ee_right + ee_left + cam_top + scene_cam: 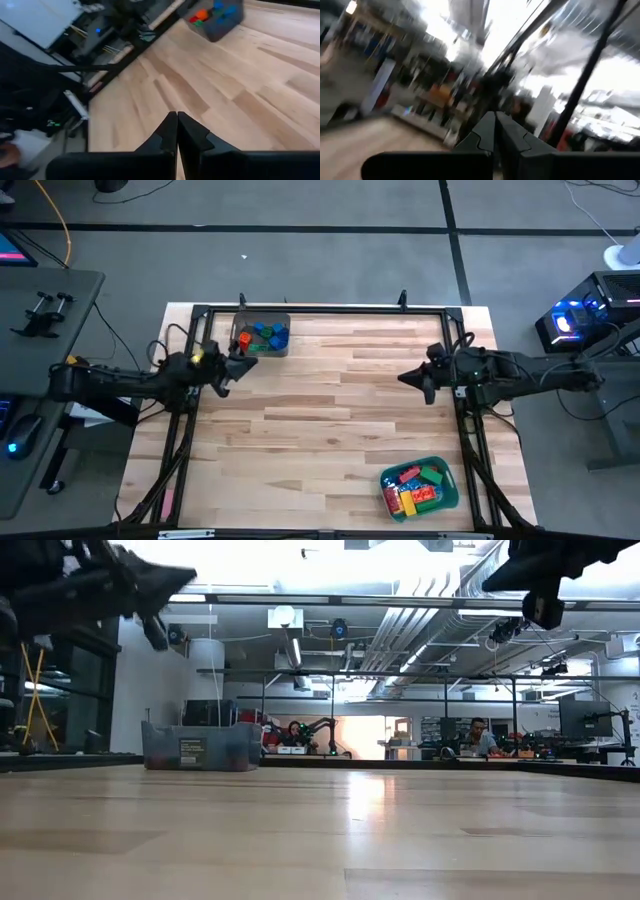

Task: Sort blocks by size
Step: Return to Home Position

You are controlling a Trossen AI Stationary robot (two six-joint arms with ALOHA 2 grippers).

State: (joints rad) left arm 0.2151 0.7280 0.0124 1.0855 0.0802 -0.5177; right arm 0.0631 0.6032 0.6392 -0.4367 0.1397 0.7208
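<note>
Your 2 grippers are pinched closed, empty: left gripper (pixel 495 118) beside the grey plastic bin (pixel 262 318) of studded plastic blocks (pixel 266 335), right gripper (pixel 177 116) over the wooden table (pixel 330 420); more blocks fill the teal bin (pixel 452 492).

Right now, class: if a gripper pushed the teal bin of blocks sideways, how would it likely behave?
The teal bin would probably slide, not tip: it looks broad, resting on the smooth wooden table. Its loose blocks likely rattle and shift.
</note>
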